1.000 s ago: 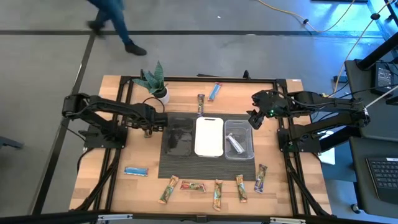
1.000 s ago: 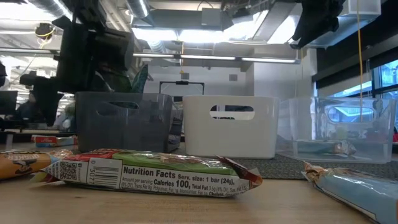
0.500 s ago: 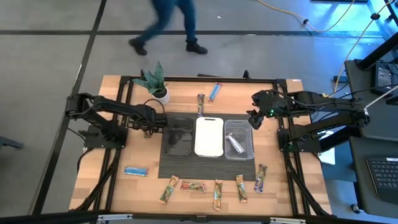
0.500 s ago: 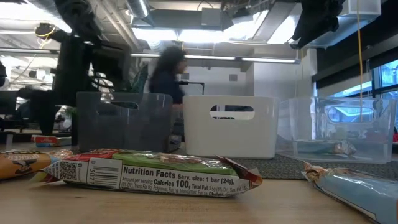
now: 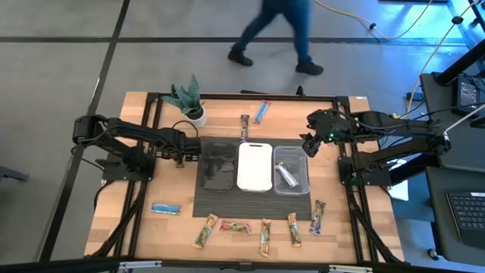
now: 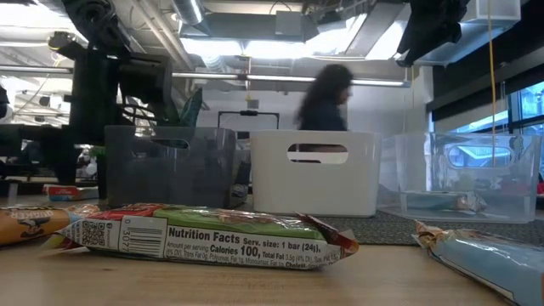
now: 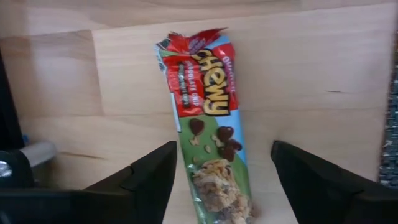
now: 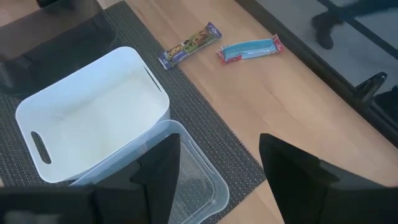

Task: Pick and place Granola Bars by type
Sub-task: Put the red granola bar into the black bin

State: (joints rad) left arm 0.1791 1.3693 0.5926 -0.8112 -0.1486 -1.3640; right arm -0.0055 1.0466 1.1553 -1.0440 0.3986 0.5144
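A red-and-green Chewy bar [image 7: 208,106] lies flat on the wood left of the black tray [image 5: 216,163]. My left gripper [image 7: 224,155] is open low over it, one finger on either side of the bar's near half, with gaps to both; it also shows in the high view [image 5: 180,152]. My right gripper [image 5: 311,144] is open and empty, high over the far right corner of the clear tray [image 5: 292,171], which holds a silver bar [image 5: 286,174]. Several more bars lie in a row [image 5: 265,231] near the front edge, and a blue bar [image 5: 166,208] lies at the near left.
The white tray [image 5: 255,165] stands between the black and clear trays on a dark mat. Two bars [image 8: 189,45] [image 8: 249,48] lie at the far edge. A potted plant [image 5: 188,98] stands at the far left. A person walks past beyond the table.
My left gripper has come down a little toward the Chewy bar. A person has walked from left to right behind the table.
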